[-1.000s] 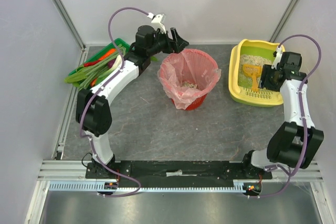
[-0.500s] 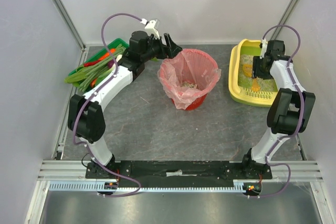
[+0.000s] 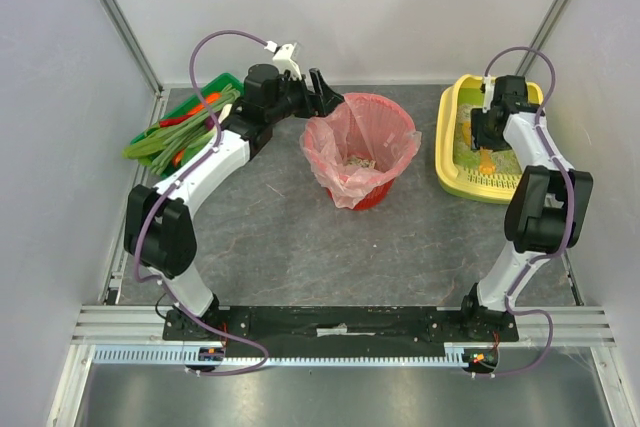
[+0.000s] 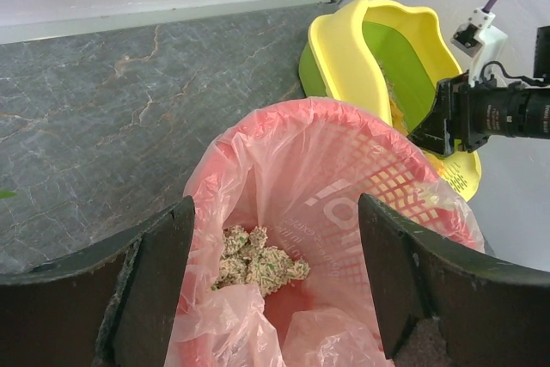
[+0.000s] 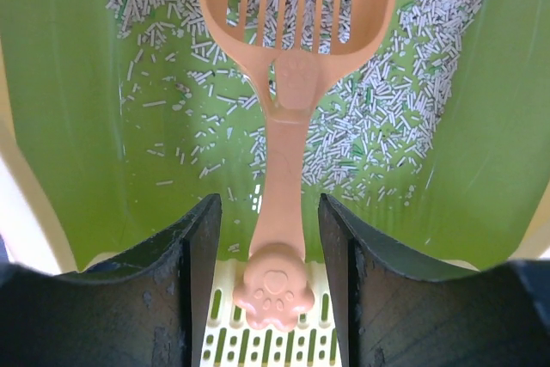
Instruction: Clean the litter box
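**A:** From above, what holds what?

**B:** The litter box (image 3: 447, 162) sits at the far right of the table (image 3: 280, 237), and the right arm reaches into it. A red basket (image 3: 365, 197) lined with a pink bag (image 3: 322, 152) stands mid-table. A green tray (image 3: 232, 79) of vegetables (image 3: 175, 132) lies far left.

**A:** And the left wrist view?

**B:** The left gripper (image 4: 275, 212) is spread wide above the basket, holding nothing. A grainy clump (image 4: 253, 259) lies at the bottom of the bag.

**A:** The right wrist?

**B:** The right gripper (image 5: 268, 212) is partly open. Its fingers sit either side of the handle of an orange scoop (image 5: 288, 126), with slim gaps, not gripping. The scoop lies on scattered pale litter (image 5: 378, 135), its end over the slotted rim.

**A:** What changed?

**B:** A second ago the right gripper stood to the right of the scoop. It has since swung over the handle. The containers haven't shifted.
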Available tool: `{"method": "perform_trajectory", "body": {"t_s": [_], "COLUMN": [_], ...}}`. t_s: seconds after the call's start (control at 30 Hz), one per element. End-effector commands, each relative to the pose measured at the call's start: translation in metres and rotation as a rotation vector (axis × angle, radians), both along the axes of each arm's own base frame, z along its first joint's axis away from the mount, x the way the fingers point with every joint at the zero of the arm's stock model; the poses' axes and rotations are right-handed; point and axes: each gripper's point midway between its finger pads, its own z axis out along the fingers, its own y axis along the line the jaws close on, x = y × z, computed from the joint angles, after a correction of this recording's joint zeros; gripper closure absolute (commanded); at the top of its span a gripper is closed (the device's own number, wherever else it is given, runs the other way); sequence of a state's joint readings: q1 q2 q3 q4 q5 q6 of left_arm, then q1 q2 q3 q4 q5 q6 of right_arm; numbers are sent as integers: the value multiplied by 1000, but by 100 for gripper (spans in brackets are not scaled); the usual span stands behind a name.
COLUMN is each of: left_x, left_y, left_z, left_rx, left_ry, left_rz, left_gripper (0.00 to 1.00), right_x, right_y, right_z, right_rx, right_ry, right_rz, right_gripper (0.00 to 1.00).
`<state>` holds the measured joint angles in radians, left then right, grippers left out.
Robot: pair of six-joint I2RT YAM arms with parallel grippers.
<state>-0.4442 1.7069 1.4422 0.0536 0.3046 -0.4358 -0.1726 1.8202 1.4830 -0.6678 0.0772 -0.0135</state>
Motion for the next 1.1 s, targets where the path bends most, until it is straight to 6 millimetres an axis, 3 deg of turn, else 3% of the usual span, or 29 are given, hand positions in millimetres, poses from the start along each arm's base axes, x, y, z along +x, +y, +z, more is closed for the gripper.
{"method": "perform_trajectory", "body": {"t_s": [0.0,0.13,0.37,0.57,0.73,0.93,1.03,1.07], "left_x": [-7,-9,-9,-7,-6,-5,-4,-3], "left_y": [8,11,12,12,13,16,20,22], "left_z": [33,34,33,33,32,32,30,28], "left_rx": [-10,-6,2,0,4,5,10,16], "left_ry": [-88,-90,-91,-89,-92,-91,-88,-88], "left_rz": [5,16,20,22,27,28,29,31], "left_gripper": [18,18,18,18,18,18,18,18], "right_x": [15,15,21,19,16,21,22,26], "right_y": [-5,-10,-1,-4,-3,-2,-2,-2], "right_z": [-2,-8,-20,-26,-21,-9,9,24], "right_rx": [-40,-76,-58,-82,-83,-68,-62,-62], "right_ry": [-9,15,26,48,43,22,10,-16], "right_rz": [-26,-42,-17,-25,-60,-95,-107,-108], "right_gripper": [44,45,48,56,70,100,100,100]}}
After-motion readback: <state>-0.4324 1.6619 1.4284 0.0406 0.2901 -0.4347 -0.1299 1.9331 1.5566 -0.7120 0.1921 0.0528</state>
